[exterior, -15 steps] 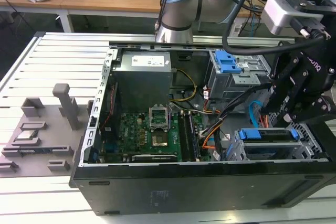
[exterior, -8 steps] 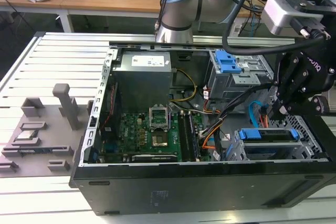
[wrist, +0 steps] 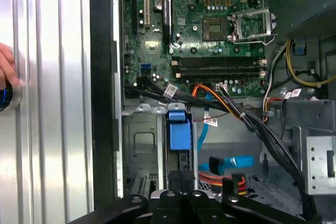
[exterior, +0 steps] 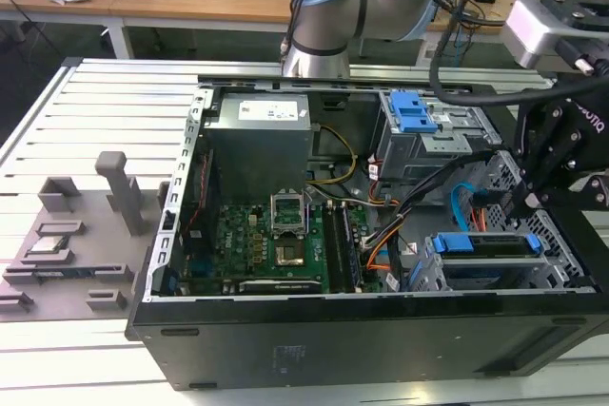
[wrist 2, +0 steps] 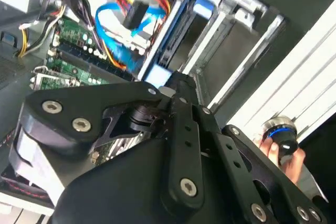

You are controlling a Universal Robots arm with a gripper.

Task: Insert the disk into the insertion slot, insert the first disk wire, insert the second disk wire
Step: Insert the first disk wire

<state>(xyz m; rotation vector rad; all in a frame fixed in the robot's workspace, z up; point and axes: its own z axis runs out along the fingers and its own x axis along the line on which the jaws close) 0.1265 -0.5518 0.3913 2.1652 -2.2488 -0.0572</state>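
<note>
Exterior view: the disk sits in the insertion slot, near right, long axis left-right; the gripper hangs just above.
Second wrist view: we see its fingers drawn together.
First wrist view: the disk lies dead ahead of them.

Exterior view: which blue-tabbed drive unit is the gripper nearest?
The blue-framed disk in the silver perforated cage, beside the gripper; the grey blue-latched cage sits farther away.

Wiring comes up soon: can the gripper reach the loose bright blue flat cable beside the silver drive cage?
Probably yes: the bright blue flat cable lies uncovered beside the silver drive cage, with the gripper close; orange wires crowd it.
</note>
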